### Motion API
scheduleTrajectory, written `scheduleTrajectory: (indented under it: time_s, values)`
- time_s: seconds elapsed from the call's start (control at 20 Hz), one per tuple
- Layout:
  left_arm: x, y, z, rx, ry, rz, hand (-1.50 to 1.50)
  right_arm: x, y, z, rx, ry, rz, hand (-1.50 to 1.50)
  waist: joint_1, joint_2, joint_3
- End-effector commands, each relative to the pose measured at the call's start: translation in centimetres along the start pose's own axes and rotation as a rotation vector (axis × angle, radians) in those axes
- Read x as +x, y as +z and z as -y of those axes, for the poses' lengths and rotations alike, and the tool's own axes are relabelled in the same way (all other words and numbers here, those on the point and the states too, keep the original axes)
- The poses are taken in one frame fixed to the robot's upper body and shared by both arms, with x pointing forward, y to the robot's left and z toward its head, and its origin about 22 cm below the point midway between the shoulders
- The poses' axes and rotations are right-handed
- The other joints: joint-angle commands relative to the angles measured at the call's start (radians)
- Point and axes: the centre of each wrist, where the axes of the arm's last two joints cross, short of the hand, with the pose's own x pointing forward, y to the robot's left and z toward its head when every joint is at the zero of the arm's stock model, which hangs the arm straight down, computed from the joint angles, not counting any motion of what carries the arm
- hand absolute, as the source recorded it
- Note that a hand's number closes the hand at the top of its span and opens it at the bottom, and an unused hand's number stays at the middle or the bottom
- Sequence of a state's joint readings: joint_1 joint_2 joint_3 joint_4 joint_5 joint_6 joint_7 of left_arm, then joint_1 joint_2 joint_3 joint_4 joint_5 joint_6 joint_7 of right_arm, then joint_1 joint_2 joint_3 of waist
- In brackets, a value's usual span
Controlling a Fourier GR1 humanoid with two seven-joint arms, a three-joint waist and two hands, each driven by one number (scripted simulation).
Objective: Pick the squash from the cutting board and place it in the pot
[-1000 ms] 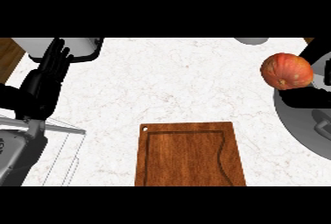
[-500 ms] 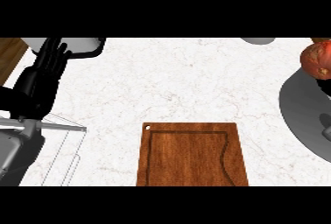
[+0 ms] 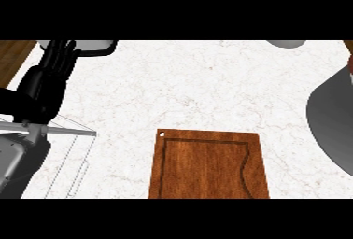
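Left hand (image 3: 52,70): black, at the worktop's far-left corner, fingers straight, holding nothing.
Right hand: out of sight.
Cutting board (image 3: 208,165): wooden, bare, at the worktop's (image 3: 193,88) near edge, middle.
Pot (image 3: 332,123): grey, at the right edge.
Squash: only a reddish sliver (image 3: 349,65) at the right edge above the pot.

The left hand (image 3: 50,70) is black all over, long and narrow, with slim fingers (image 3: 60,50) that run side by side as dark parallel bars with thin lighter lines between them. Below the fingers the hand broadens into a thicker black block with softly rounded edges and a faint sheen. Beneath that block sits the forearm (image 3: 15,158), a grey shell with a pale, almost white upper face and a darker grey to black underside. A thin light bar crosses just under the hand; it may be part of the wrist, though this is hard to tell.
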State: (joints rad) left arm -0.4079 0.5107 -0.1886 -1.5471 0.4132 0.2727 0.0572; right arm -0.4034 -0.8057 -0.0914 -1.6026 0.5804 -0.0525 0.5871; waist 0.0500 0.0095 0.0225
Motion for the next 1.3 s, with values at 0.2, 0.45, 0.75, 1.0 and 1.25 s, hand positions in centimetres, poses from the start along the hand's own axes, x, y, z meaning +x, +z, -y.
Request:
scheduleTrajectory:
  time_s: [0.2,0.45,0.75,1.0,1.25]
  values:
    - [-7.3,4.6,-3.4,0.055,-0.222,-0.335,0.0,-4.6,-1.7,-2.8,0.054,-0.021,-0.049,1.5,0.044,0.028,-0.015]
    - [-7.1,4.3,-3.0,0.048,-0.22,-0.333,0.0,-7.1,-2.5,-4.1,0.11,-0.113,-0.112,-1.5,0.06,0.03,-0.013]
    - [-7.1,3.9,-2.7,0.043,-0.24,-0.325,0.0,-7.8,-3.7,-4.5,0.112,-0.205,-0.066,-1.5,0.068,0.024,-0.015]
    - [-7.2,3.9,-2.6,0.044,-0.211,-0.33,0.0,-7.5,-4.5,-3.6,-0.055,-0.432,-0.001,-1.5,0.052,0.011,-0.012]
    - [-7.8,4.4,-3.6,0.068,-0.237,-0.358,0.0,-7.8,-5.4,-2.3,-0.161,-0.649,-0.013,-1.5,0.039,0.006,-0.016]
